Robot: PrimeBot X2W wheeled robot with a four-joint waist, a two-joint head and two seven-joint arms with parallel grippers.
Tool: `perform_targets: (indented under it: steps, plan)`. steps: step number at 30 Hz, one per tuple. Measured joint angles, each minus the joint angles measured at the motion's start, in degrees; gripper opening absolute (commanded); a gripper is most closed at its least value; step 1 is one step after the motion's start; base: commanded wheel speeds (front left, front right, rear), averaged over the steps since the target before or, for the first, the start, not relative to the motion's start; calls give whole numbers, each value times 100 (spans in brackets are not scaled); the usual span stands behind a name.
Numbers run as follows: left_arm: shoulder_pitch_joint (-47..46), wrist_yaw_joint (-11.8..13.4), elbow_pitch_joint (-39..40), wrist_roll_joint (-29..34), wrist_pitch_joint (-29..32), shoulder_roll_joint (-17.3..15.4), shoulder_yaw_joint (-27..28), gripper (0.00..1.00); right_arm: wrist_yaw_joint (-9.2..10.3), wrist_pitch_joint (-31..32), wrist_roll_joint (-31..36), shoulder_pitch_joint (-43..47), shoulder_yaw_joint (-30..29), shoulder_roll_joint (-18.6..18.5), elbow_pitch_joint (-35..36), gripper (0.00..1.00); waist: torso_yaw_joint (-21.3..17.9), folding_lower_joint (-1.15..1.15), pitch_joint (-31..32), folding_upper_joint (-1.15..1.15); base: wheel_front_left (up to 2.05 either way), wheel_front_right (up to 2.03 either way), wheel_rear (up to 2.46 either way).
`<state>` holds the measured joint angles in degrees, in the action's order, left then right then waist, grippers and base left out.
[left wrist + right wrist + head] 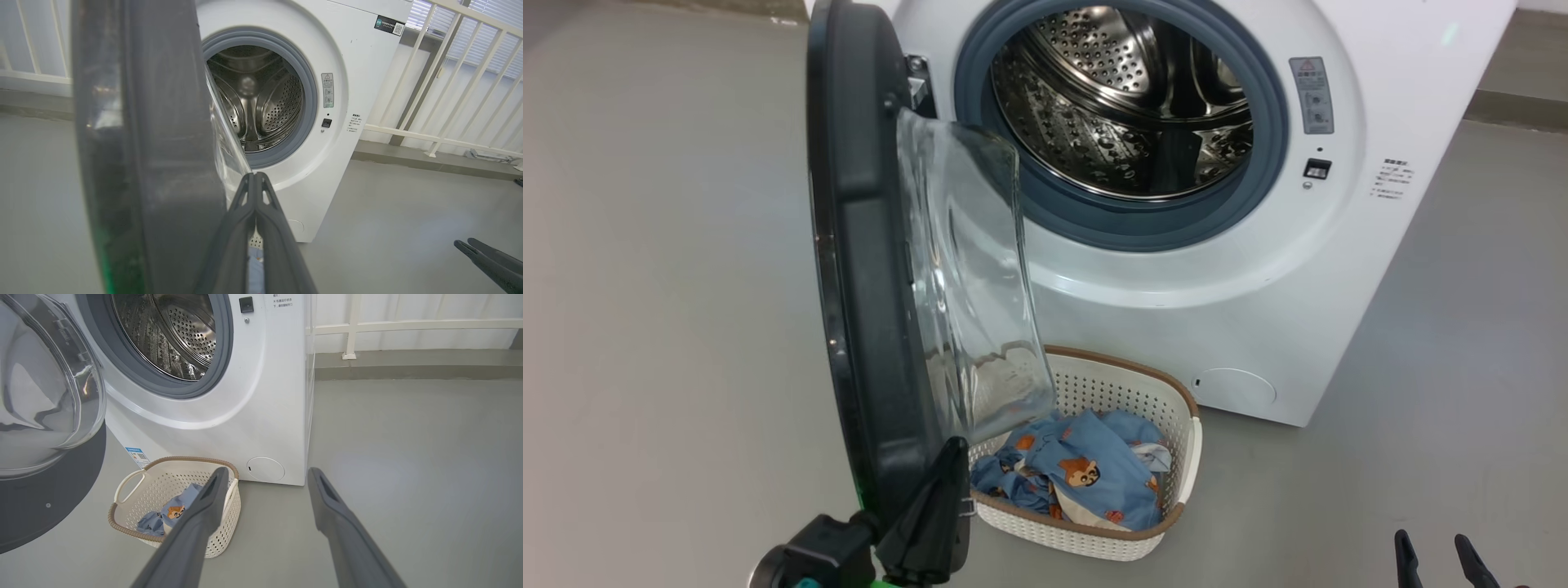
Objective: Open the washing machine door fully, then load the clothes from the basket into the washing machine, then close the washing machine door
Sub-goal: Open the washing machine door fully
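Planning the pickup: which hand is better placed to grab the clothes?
Right, likely: the right hand is open and aimed near the basket of clothes; the left hand is shut by the washing machine door.

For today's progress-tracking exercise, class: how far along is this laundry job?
Done: the washing machine door is swung well open. In hand: the shut left pincer rests at its lower edge, maybe pushing. Left: loading and closing; the clothes lie in the basket, drum empty.

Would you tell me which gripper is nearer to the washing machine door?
Left. The left gripper sits at the lower edge of the door; the right gripper is far off, to the right of the basket.
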<state>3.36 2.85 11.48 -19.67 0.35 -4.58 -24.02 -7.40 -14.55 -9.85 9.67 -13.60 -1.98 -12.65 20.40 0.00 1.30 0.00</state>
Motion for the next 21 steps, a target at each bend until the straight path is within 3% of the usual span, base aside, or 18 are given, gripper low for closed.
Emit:
perform_targets:
  steps: [11,21]
  plan:
    - [-133,220,-130,52,1,98,-23,0,0,0,-40,-2,65,1,-1,100,357,0,-38,0,0,0,0]
    - [-138,424,-370,-32,-108,86,375,0,0,0,-89,-3,188,1,-35,100,746,0,-61,0,0,0,0]
